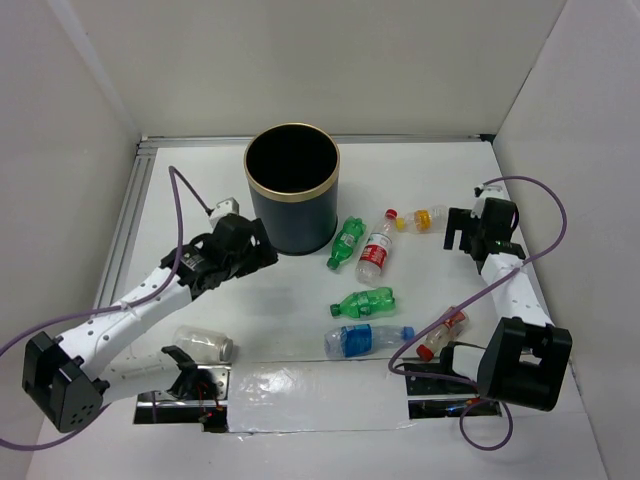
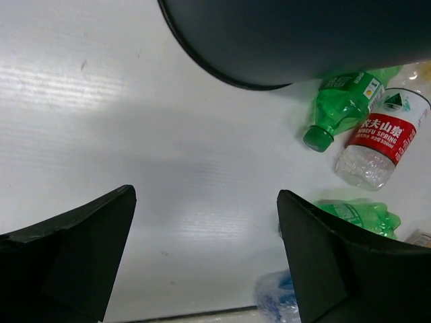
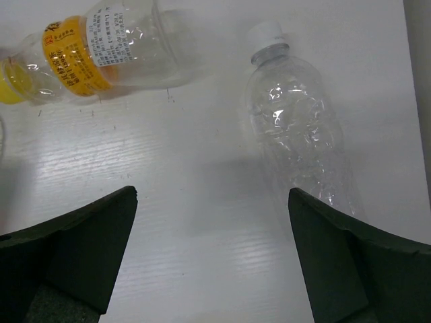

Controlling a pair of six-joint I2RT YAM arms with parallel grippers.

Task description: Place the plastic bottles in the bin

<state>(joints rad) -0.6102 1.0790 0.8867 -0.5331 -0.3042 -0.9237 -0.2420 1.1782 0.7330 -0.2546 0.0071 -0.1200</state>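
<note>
While both arms hover low over the table [image 1: 290,290], neither has hold of anything. The left claw [image 2: 205,259] is spread wide and empty, bare table showing between its dark fingers. Just ahead of it curves the dark wall of the bin [image 2: 283,33], which stands upright at the back middle of the table. To the right of the bin lies a green bottle [image 2: 340,108], its cap pointing toward the claw, with a red-and-white-labelled bottle [image 2: 380,138] right beside it. A crushed green bottle [image 2: 360,217] lies close by the claw's right finger, and a blue-labelled bottle [image 1: 365,338] lies nearer the arm bases.

The right claw [image 3: 212,259] is likewise wide open and empty. Ahead of it lie a clear white-capped bottle [image 3: 303,141] and a yellow-labelled bottle [image 3: 94,54], a little apart from each other. A red-capped bottle [image 1: 443,333] lies beside the right arm, and a clear bottle [image 1: 205,343] beside the left arm. All of them lie on the table outside the bin.
</note>
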